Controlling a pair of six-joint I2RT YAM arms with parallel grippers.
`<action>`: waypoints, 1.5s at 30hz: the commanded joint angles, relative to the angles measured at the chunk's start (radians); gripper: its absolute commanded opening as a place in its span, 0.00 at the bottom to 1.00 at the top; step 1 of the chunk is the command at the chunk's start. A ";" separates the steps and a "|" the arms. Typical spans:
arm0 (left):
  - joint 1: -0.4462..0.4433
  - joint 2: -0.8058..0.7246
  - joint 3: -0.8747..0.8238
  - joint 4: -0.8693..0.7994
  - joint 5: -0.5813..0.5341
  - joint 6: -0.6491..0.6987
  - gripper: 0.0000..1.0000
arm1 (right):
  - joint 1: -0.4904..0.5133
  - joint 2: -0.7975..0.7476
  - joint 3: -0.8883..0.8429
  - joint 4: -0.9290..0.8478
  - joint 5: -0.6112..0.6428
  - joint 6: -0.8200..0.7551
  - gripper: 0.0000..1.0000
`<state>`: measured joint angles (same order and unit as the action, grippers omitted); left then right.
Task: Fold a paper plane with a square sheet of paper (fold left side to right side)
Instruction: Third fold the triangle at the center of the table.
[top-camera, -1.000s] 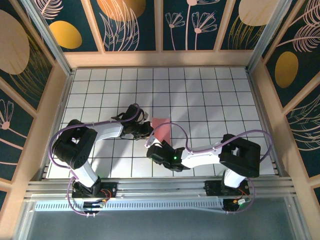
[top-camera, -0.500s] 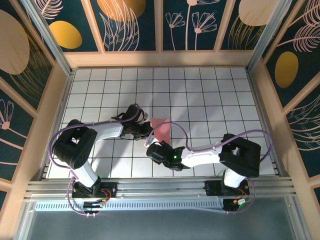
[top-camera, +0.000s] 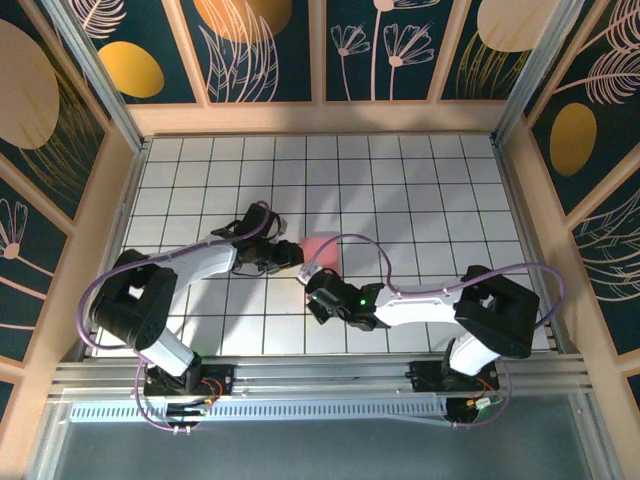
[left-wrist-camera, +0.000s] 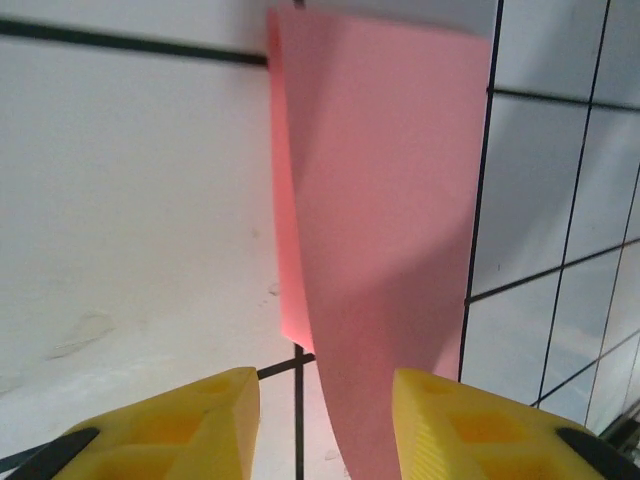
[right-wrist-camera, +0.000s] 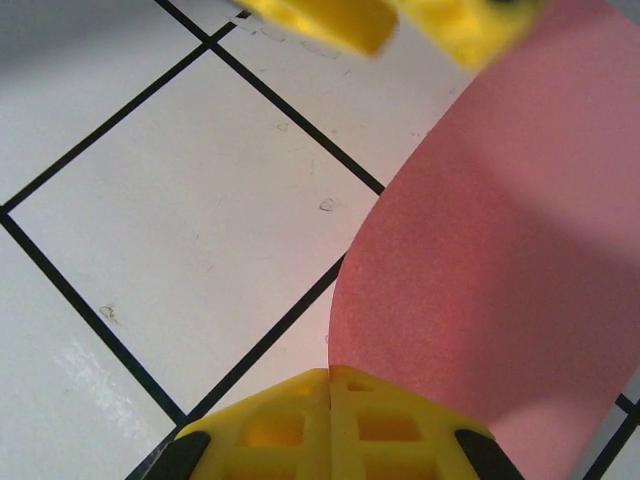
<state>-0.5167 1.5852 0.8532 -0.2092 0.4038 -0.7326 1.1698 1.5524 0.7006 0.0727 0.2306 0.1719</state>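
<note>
The salmon-pink square sheet of paper (top-camera: 324, 248) is curled up off the tiled table near its middle. My right gripper (right-wrist-camera: 330, 385) is shut on the sheet's near edge, and the paper (right-wrist-camera: 500, 250) bows up and away from it. My left gripper (left-wrist-camera: 325, 425) is open, and the lifted paper (left-wrist-camera: 385, 220) hangs down between its yellow fingers, closer to the right finger (left-wrist-camera: 450, 420). In the top view the left gripper (top-camera: 296, 254) sits just left of the sheet and the right gripper (top-camera: 314, 274) just below it. The left gripper's fingers (right-wrist-camera: 330, 18) show at the top of the right wrist view.
White tiled table (top-camera: 420, 190) with black grid lines, walled by wooden panels on three sides. A purple cable (top-camera: 365, 255) loops over the table right of the sheet. Open tiles lie beyond and to both sides of the arms.
The right gripper has closed on the sheet's edge, curling the paper higher, so less pink shows from above. The left arm has stretched out, its elbow lower left.
</note>
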 joint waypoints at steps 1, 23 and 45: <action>0.039 -0.053 0.041 -0.105 -0.036 0.066 0.40 | -0.045 -0.039 -0.033 0.042 -0.147 0.044 0.00; -0.077 0.369 0.342 -0.093 0.070 0.182 0.06 | -0.162 -0.023 -0.068 0.154 -0.454 0.139 0.00; -0.092 0.423 0.296 -0.094 -0.023 0.170 0.00 | -0.256 -0.016 -0.065 0.094 -0.428 0.188 0.00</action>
<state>-0.6025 1.9747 1.1763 -0.2729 0.4370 -0.5644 0.9298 1.5230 0.6281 0.1993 -0.2268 0.3447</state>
